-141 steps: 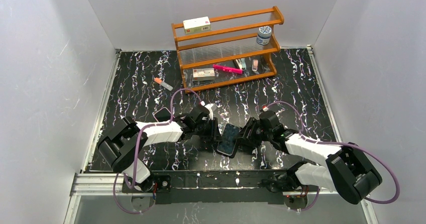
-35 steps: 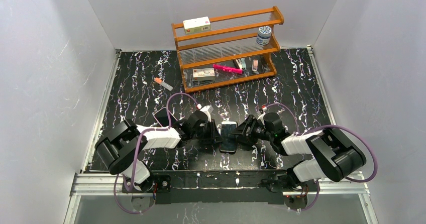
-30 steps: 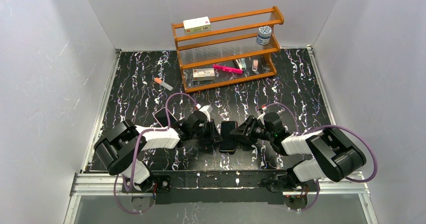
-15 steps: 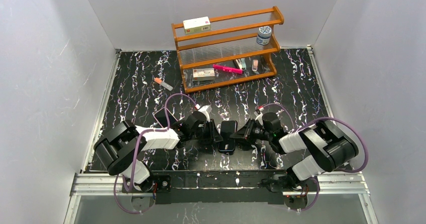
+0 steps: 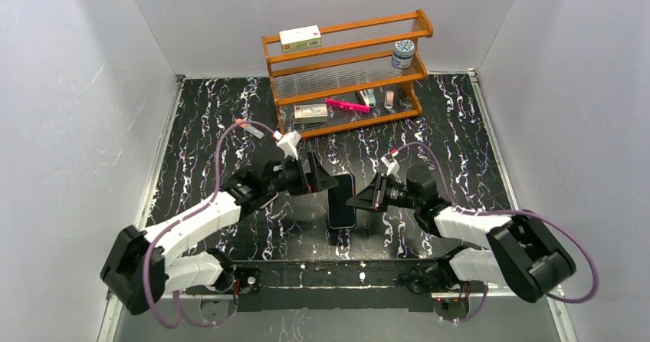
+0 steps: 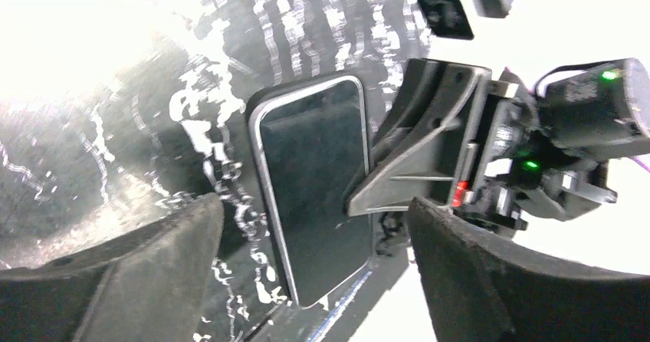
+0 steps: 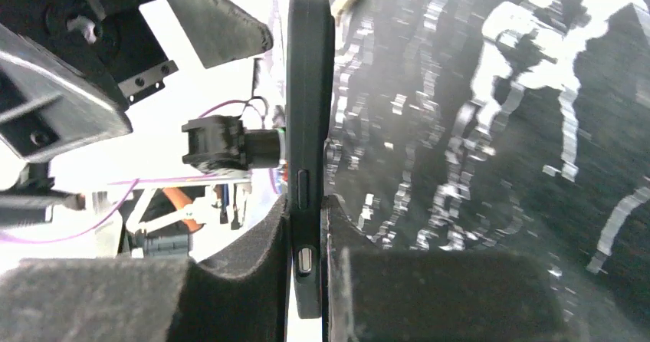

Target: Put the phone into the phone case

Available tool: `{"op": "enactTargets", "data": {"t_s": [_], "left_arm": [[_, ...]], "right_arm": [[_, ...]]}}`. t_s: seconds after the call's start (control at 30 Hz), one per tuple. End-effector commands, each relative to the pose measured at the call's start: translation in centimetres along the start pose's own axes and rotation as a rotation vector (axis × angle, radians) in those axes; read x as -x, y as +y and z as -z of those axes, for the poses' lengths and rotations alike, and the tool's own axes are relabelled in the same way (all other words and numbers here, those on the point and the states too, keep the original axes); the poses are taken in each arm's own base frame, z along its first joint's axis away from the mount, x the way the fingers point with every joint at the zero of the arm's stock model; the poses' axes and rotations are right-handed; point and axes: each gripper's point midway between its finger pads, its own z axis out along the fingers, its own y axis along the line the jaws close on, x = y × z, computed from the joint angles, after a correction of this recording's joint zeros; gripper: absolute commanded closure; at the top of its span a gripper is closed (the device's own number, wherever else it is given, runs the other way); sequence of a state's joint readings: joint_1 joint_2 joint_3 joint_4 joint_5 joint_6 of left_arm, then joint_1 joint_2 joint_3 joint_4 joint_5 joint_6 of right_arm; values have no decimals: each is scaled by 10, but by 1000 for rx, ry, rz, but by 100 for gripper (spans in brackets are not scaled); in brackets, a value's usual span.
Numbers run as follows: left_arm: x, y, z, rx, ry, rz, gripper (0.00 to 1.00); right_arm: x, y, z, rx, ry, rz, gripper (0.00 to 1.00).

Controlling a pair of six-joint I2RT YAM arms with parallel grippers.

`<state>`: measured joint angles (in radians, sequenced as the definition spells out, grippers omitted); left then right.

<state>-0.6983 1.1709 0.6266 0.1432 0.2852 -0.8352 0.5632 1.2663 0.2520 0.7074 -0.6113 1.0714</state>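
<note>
The phone (image 6: 314,181), seated in the case (image 7: 309,73), is clamped by the right end effector (image 7: 306,204); the left end effector (image 6: 313,212) is spread open.

My left pincer (image 5: 320,175) stands spread wide just left of the phone (image 5: 342,202), and my right pincer (image 5: 357,201) clamps it from the other side, so the middle is crowded. Bare worktop (image 5: 199,166) gives room at both sides. The wooden rack (image 5: 345,81) walls off the back.

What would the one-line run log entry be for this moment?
phone: appears seated in phone case | right gripper: shut on phone case edge | left gripper: open, apart from it
</note>
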Motion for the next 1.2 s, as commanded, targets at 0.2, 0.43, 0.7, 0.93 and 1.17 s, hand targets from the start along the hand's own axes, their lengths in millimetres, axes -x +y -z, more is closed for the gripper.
{"op": "enactTargets", "data": {"t_s": [0.2, 0.43, 0.7, 0.93, 1.17], "left_arm": [[26, -92, 71, -267, 2, -116, 2], [36, -110, 83, -345, -53, -137, 2], [43, -136, 88, -503, -78, -53, 7], [55, -155, 100, -677, -168, 36, 23], [55, -160, 102, -758, -163, 111, 62]], "right_arm": [[9, 142, 36, 472, 39, 231, 99], [5, 171, 57, 621, 15, 226, 99], [4, 181, 66, 667, -2, 225, 99], [-4, 187, 78, 708, 2, 234, 99], [-9, 183, 81, 703, 5, 230, 98]]}}
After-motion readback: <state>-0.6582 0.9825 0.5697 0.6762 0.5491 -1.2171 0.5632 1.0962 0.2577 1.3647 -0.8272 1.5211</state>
